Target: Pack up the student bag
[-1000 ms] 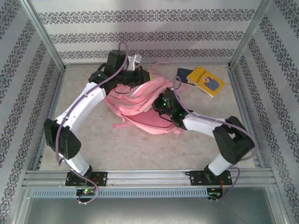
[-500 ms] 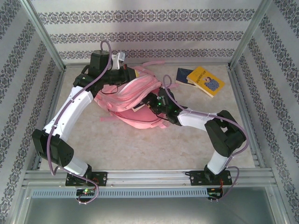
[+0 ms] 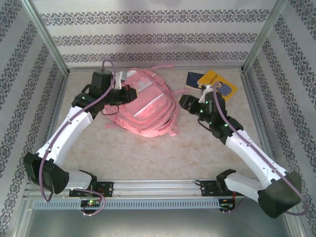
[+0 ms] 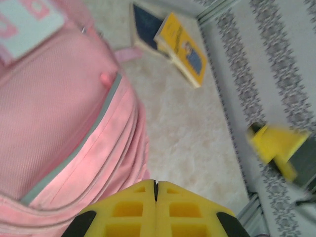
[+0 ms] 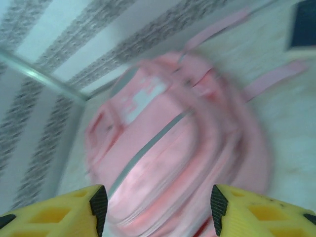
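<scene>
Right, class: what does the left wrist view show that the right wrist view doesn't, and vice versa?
Left wrist, not right wrist: the yellow book, and the left jaws, shut with nothing between them. Right wrist, not left wrist: the left corner post, and nearly the whole bag at once. Both: the bag, the blue book and the patterned wall.

— What is enclosing the space?
— Walls (image 3: 158,29) papered in grey ornamental bands are standing on three sides, aluminium posts (image 3: 45,34) rising between them.
— And below?
— A beige marbled tabletop (image 3: 148,153) is lying evenly lit, a metal rail (image 3: 158,186) running along its near edge.
</scene>
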Action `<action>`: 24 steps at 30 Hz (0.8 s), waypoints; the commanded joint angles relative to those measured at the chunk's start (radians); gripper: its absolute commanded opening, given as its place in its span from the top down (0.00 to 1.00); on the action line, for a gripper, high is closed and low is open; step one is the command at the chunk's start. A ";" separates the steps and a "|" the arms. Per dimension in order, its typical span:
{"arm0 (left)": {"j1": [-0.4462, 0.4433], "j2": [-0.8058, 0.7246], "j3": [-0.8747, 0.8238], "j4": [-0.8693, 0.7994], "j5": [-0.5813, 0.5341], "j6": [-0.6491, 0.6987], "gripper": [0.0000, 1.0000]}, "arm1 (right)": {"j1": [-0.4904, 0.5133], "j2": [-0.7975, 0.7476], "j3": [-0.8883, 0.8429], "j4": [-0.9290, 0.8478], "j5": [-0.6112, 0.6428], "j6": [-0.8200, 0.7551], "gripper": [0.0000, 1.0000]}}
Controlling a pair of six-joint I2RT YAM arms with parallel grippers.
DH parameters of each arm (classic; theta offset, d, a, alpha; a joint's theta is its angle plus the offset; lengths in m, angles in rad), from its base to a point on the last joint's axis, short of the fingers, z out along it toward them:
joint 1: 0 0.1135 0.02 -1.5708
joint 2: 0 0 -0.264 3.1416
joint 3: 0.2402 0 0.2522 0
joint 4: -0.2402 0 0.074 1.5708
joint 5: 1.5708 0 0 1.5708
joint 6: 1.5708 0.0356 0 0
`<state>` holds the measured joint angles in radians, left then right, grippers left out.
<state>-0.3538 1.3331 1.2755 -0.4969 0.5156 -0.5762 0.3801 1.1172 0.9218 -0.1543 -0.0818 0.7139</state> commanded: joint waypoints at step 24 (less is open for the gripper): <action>-0.113 0.030 -0.107 0.085 -0.021 0.070 1.00 | -0.563 1.440 1.368 -0.718 -0.198 -0.038 0.32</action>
<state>-0.4808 1.3792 1.1618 -0.4549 0.4736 -0.5224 -0.2096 2.5275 2.2845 -0.7769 -0.2276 0.6353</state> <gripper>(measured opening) 0.057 0.682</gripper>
